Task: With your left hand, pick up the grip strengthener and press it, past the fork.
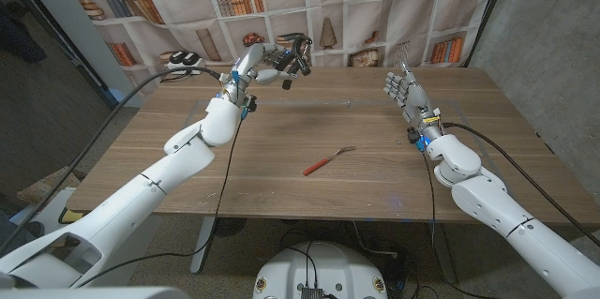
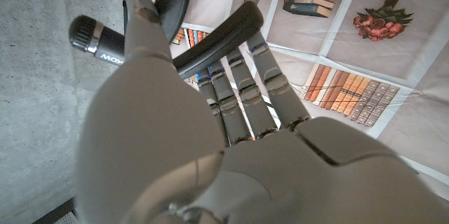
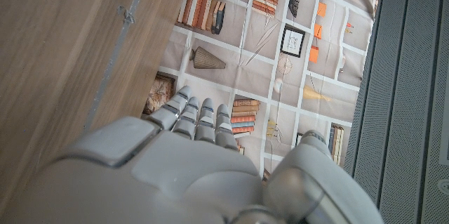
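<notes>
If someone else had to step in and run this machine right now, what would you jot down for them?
Left hand: raised above the table's far left side, gripping the grip strengthener; the left wrist view shows the fingers wrapped on one black handle.
Right hand: holds nothing, fingers apart, held upright over the far right of the wooden table.
Fork: red-handled, lying near the table's middle, nearer the robot than the strengthener.
Done: the strengthener is picked up and is past the fork.
Left: squeeze it. Whether the handles are already pressed together I cannot tell.
</notes>
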You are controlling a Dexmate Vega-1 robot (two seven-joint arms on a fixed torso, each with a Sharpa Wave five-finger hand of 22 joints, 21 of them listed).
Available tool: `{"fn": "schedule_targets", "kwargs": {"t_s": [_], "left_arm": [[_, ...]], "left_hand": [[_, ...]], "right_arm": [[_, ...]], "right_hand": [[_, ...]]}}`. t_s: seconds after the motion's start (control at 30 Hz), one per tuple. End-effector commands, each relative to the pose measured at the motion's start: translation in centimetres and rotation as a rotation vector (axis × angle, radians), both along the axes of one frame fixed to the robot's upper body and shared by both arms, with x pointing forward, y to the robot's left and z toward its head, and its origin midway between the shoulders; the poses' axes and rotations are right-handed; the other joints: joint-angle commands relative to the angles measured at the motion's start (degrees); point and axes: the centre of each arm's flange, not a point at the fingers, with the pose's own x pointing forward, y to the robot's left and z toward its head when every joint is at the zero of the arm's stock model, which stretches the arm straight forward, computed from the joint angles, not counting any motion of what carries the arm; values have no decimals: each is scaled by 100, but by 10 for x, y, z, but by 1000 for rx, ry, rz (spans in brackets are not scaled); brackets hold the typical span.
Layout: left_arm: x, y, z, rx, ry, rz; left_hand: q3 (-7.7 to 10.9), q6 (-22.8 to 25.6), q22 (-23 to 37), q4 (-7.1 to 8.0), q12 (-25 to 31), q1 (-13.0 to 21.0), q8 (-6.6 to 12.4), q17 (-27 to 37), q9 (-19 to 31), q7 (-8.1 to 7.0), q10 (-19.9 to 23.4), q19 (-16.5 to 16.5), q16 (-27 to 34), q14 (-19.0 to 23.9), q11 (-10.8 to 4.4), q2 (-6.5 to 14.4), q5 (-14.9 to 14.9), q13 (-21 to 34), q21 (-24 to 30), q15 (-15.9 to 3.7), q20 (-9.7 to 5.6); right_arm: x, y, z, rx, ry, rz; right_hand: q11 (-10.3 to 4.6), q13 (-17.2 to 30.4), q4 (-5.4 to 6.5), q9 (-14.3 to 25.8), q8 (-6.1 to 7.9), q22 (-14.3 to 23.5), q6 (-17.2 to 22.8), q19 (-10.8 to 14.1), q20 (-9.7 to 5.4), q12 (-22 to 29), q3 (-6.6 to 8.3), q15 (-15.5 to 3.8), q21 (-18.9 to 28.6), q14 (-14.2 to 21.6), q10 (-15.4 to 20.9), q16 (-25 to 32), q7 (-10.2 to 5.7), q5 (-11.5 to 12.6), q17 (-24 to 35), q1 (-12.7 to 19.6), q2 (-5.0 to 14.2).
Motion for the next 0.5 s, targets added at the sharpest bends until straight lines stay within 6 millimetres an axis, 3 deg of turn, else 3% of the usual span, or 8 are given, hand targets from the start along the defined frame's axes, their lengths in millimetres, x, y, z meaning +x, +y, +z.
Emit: {"fn": "schedule_targets", "kwargs": {"t_s": [0.03,0.2,0.3,0.5], "left_arm": [[-1,-4,-1,-8,-9,11],[-1,-4,-1,8,-3,17],[-1,-3,-1,7,-3,21],[0,-4,3,33,12,38]], "left_hand": [[1387,65,12,479,28,1244,-9,4,12,62,112,488,-9,426,-75,1150,-10,44,49,-818,-420],[1433,-152,-15,543,-129,1126,-144,0,11,5,-166,370,-163,156,-67,1009,-58,89,-54,-763,-414],[1308,-206,-12,696,-207,807,-191,-10,11,-33,-231,357,-182,111,-19,844,-93,58,-92,-701,-391],[1209,-299,4,846,-287,500,-265,-12,9,-44,-334,136,-239,-94,20,756,-79,41,-216,-605,-285]], "right_arm": [[1,-4,0,5,1,3],[1,-3,1,3,-1,3],[2,-3,2,5,-1,4],[4,-2,3,4,-5,7]], "right_hand": [[26,14,-26,30,-17,30,11,40,-3,-13,-2,8,-19,26,42,-19,-14,-20,7,10,53],[27,14,-28,30,-16,30,14,40,-4,-14,-3,12,-19,27,44,-19,-11,-20,7,11,54],[26,14,-29,30,-16,30,15,40,-2,-14,-3,6,-20,28,43,-19,-11,-20,7,11,55],[32,14,-32,30,-15,30,15,40,-3,-15,-4,3,-21,28,43,-19,-9,-19,7,12,57]]}}
